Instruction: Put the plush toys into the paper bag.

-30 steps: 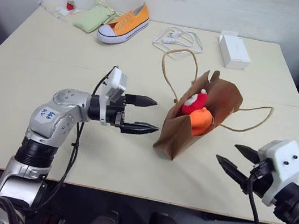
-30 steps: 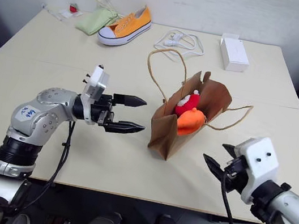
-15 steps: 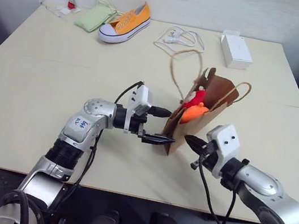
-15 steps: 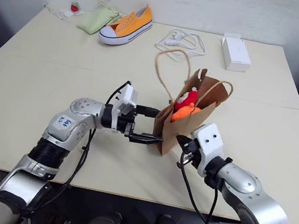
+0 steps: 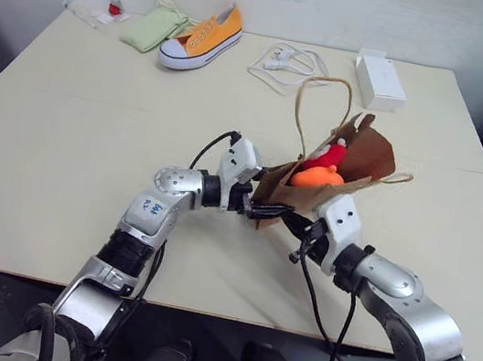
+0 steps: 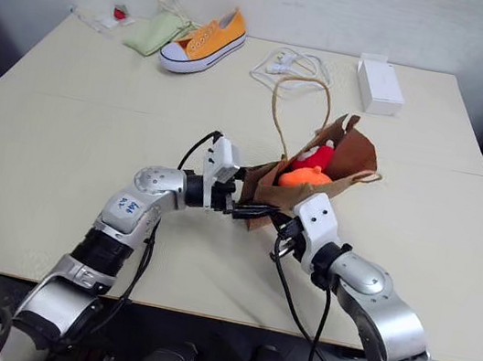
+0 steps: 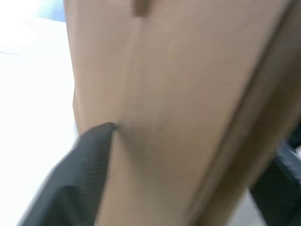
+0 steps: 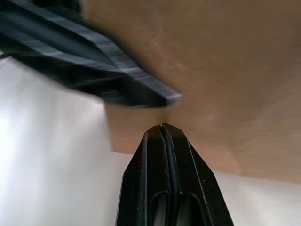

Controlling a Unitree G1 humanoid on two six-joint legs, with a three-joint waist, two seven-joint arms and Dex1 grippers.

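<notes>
The bag point(image 5: 331, 172) stands near the middle of the desk point(image 5: 62, 141), its base toward the near edge and its open mouth tipped up toward the far edge, so its long axis runs away from the robot. Both toys are already in the mouth: the orange toy point(image 5: 318, 178) sits just under the rim, and the red toy point(image 5: 327, 157) pokes out above it.

Both grippers meet at the bag's near bottom corner. The left gripper point(image 5: 266, 211) comes in level from the left with its fingers apart, straddling the paper: in the left wrist view one finger point(image 7: 75, 179) lies against the brown wall and the other shows past the bag's far side. Whether they already pinch the paper is hard to say, as that view is blurred. The right gripper point(image 8: 162, 129) has its fingers pressed together with nothing between them, the tip touching or just short of the same wall, right below a finger of the left gripper.

The toys lie up and beyond both grippers, along the bag's axis. Judging by this, the coming move is to steady or tilt the bag from its base so the toys slide deeper; the left gripper is better placed to hold.
</notes>
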